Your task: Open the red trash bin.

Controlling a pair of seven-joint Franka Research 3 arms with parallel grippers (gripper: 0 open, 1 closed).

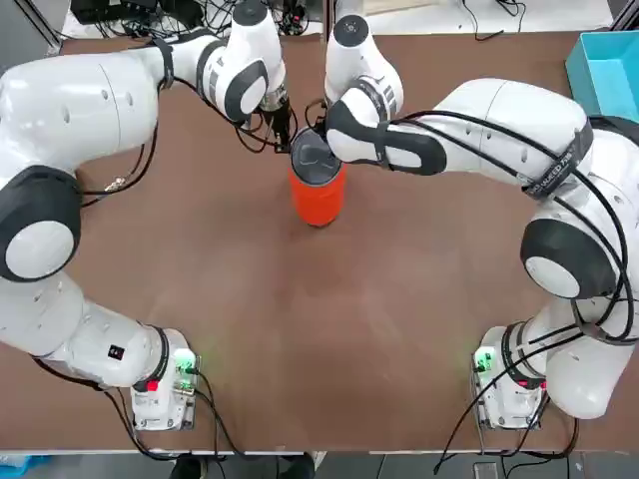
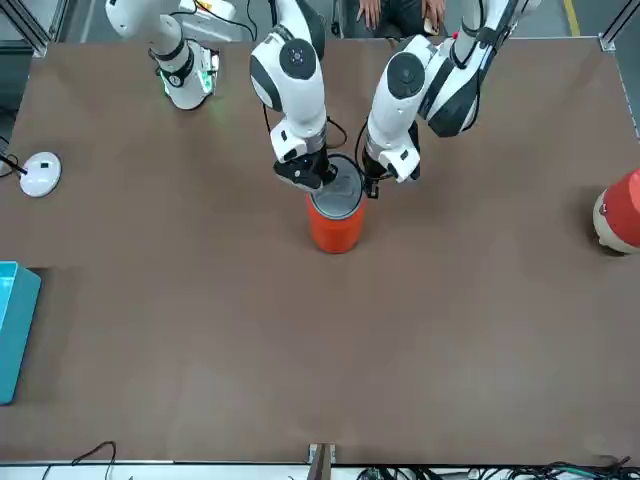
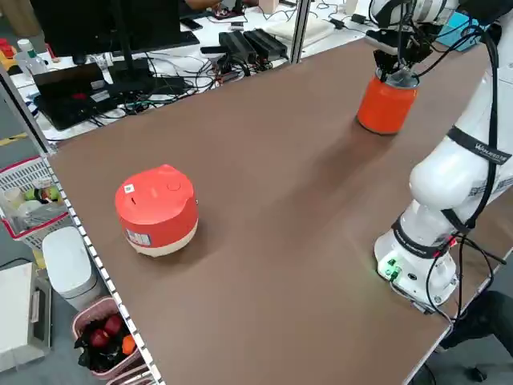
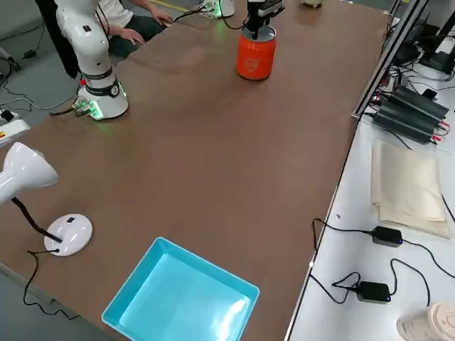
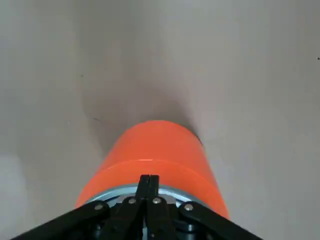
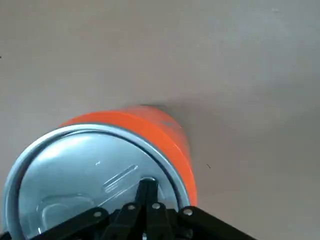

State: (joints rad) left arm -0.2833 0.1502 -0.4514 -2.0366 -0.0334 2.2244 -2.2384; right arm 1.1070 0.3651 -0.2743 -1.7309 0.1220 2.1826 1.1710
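**Desk:** What are the two claws doing?

**Photographer:** The left claw (image 5: 148, 186) is clenched, fingertips pressed together with nothing between them, its tip at the silver rim on the far side of the red trash bin (image 1: 318, 195). The right claw (image 6: 147, 189) is clenched too, its joined tips set down on the grey lid (image 6: 85, 180) near its edge. From overhead, the left claw (image 1: 283, 133) comes in from the bin's far left, and the right claw (image 1: 318, 140) reaches across from the right.

**Desk:** And the bin itself?

**Photographer:** Upright, lid down flat, standing near the middle of the brown surface (image 1: 329, 329), towards the far edge from the arm bases.

**Desk:** Anything else in frame?

**Photographer:** A red-and-white rounded object (image 3: 156, 210) sits well apart towards the robot's left. A light blue box (image 4: 183, 297) lies at the right end, with a white lamp (image 4: 43, 206) near it. A person's hands (image 2: 400, 12) show beyond the surface, behind the arms.
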